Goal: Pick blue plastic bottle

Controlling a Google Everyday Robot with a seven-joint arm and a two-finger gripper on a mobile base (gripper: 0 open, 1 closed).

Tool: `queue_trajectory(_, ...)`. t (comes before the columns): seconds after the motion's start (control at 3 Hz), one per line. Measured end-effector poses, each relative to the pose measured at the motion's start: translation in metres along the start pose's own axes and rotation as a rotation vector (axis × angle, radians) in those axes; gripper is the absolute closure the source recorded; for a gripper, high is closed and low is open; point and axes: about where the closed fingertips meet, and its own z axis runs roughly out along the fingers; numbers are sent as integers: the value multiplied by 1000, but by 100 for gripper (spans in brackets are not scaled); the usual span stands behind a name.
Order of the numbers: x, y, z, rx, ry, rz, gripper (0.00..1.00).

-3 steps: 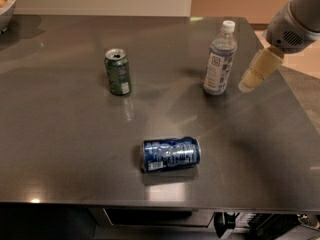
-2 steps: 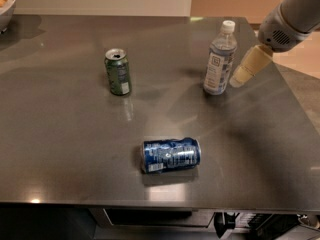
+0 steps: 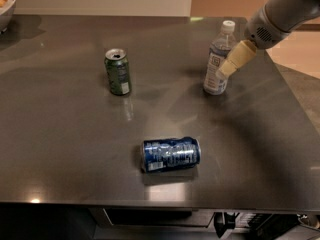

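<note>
Gripper has closed in from the right over the last second. It was clear of the blue plastic bottle; now its tan tip overlaps the bottle's right side at label height. Contact or just in front, you can't tell from this angle. Open or closed, can't tell either.

The bottle hasn't shifted. It's upright at the far right of the table, white cap on, well apart from the green can and the blue soda can lying on its side near the front edge.

Risks as I read them:
- The bottle is tall and light. A sideways nudge at mid-height would likely tip or skid it left.
- If your approach is off-centre, one side lands first and the bottle rotates out of the grasp.
- The table top looks slick, so expect little friction to hold the base.

Confirm you're straddling the body before you close.
</note>
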Motion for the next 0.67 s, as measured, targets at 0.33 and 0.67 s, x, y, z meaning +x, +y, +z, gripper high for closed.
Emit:
queue_trajectory(0.33, -10, 4, 7, -20, -18, 2, 18)
queue_trajectory(0.67, -16, 10, 10, -40, -35, 6, 41)
